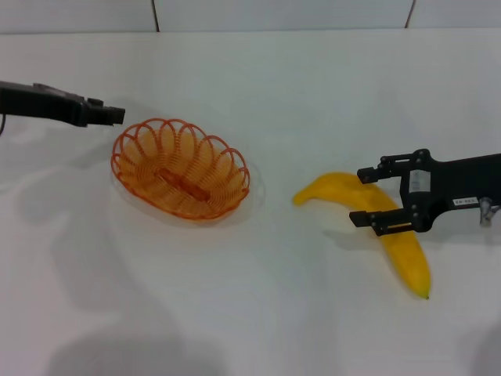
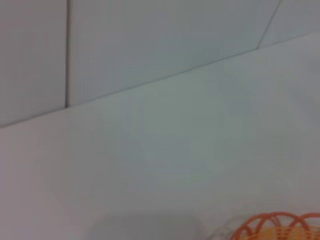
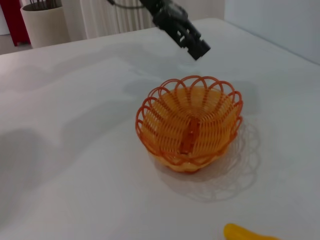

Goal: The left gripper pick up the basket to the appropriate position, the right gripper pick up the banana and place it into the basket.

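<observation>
The orange wire basket (image 1: 180, 168) stands upright on the white table, left of centre. It also shows in the right wrist view (image 3: 190, 125), and its rim shows in the left wrist view (image 2: 280, 226). My left gripper (image 1: 116, 116) hovers just beyond the basket's far left rim, apart from it, and it also appears in the right wrist view (image 3: 197, 49). The yellow banana (image 1: 391, 235) lies flat on the table at the right. My right gripper (image 1: 362, 196) is open, with one finger on each side of the banana's middle. One end of the banana (image 3: 245, 233) shows in the right wrist view.
The white table (image 1: 258, 313) reaches back to a pale wall (image 1: 274, 14). In the right wrist view, a pale pot (image 3: 45, 22) stands beyond the table's far edge.
</observation>
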